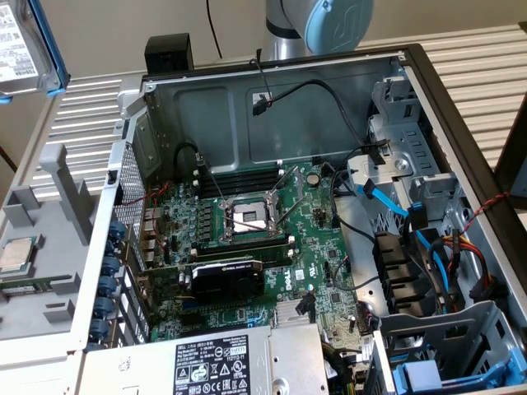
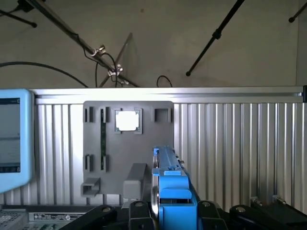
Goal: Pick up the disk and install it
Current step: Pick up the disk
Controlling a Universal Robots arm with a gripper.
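Note:
The disk (image 1: 23, 45), a silver drive with a white label in a blue carrier, hangs in the air at the top of the exterior view's left, above the grey rack. In the wrist view the disk (image 2: 169, 187) appears edge-on, its blue carrier standing upright between the black fingers (image 2: 138, 211). My gripper (image 2: 171, 212) is shut on it, one finger on each side.
The open computer case (image 1: 412, 74) holds a motherboard (image 1: 247, 247), loose cables and drive bays (image 1: 428, 206) at the exterior view's right. One bay holds a blue carrier (image 1: 436, 374). A grey rack (image 2: 96, 143) carries a small processor chip (image 2: 128, 120). The arm's base (image 1: 321, 25) stands behind the case.

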